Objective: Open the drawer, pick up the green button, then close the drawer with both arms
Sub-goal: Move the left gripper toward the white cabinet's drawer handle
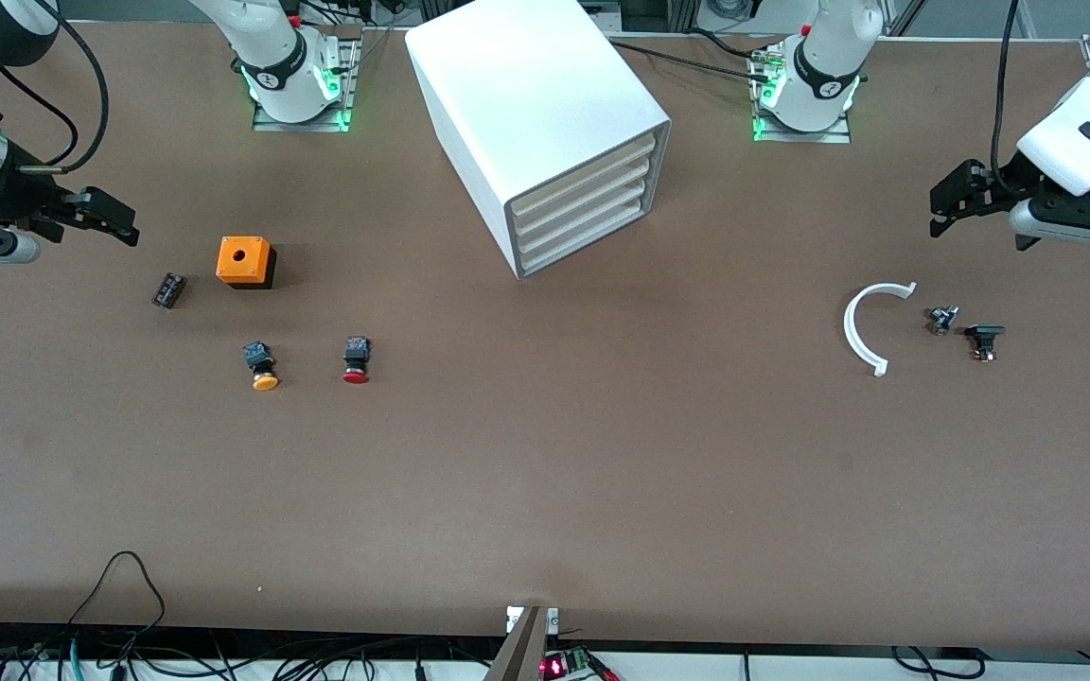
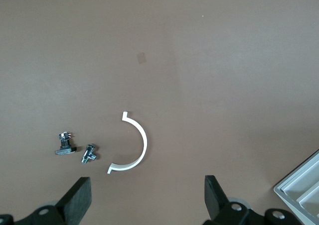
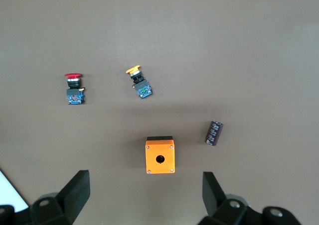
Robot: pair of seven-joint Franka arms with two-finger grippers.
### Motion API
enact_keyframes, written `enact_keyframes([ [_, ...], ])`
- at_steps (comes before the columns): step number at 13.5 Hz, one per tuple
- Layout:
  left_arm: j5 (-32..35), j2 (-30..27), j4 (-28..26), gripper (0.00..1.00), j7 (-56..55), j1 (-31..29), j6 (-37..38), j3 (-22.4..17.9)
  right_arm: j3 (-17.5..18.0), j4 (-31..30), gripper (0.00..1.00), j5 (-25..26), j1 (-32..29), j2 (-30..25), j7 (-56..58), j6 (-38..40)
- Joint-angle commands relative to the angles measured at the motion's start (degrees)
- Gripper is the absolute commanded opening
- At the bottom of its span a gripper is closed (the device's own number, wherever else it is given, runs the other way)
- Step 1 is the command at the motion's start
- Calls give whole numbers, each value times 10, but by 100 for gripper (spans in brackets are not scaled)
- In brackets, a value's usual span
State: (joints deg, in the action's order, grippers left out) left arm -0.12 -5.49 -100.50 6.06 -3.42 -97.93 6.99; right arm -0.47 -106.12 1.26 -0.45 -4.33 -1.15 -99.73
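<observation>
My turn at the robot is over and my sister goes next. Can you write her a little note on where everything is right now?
Left gripper: open, empty, waiting in the air at the left arm's end of the table, near the white curved piece and two small metal parts.
Right gripper: open, empty, waiting at the right arm's end, near the orange box, the orange-capped button and the red-capped button.
The cabinet stands between the two arm bases. Its lowest drawer is shut like the ones above it.
The green button is not in sight.
Done: nothing yet.
Left: open the drawer, take the button, close the drawer.
</observation>
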Motion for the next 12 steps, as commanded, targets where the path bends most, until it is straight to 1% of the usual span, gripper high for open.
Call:
enact_keyframes([
  [1,7,6,17,100,-3,-1,6,4,-3,2,100,-8,0,-6,10,6],
  [6,7,21,43,100,-3,0,14,4,-4,1,100,-8,-1,-2,7,3],
  [8,8,42,44,100,-3,3,16,6,-4,1,100,-8,-1,-2,5,2],
  [11,7,48,44,100,-2,3,15,6,-4,2,100,-11,-1,-2,4,0],
  [12,9,65,44,100,-1,6,14,7,-4,2,100,-12,-1,-1,4,-1],
])
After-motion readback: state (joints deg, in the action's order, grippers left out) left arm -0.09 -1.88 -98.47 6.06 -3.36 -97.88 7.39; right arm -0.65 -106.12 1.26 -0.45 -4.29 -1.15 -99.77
